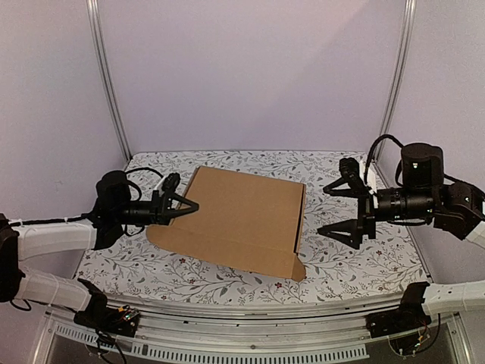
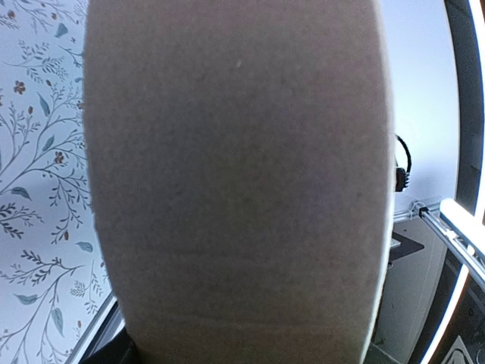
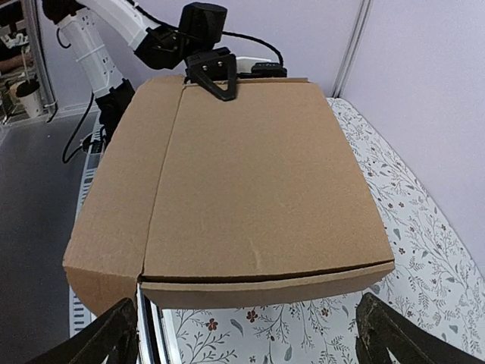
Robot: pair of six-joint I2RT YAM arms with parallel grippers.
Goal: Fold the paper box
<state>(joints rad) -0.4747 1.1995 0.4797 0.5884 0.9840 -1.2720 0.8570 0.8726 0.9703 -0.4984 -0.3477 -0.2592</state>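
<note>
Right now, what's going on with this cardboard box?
The paper box is held closed above the table. The left gripper is at its left edge, one finger over the top; it clamps the box. The right gripper hangs wide open just off the right side, not touching it.

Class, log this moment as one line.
box: lid down | left pincer: clamped on box's left edge | right pincer: open, clear of box

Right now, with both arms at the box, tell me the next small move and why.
Probably ease the right gripper forward to the paper box and grip its facing edge. The gripper's jaws are wide open and clear of the box. A dark gap shows under that edge, and the left gripper sits at the opposite side, holding the box up.
</note>
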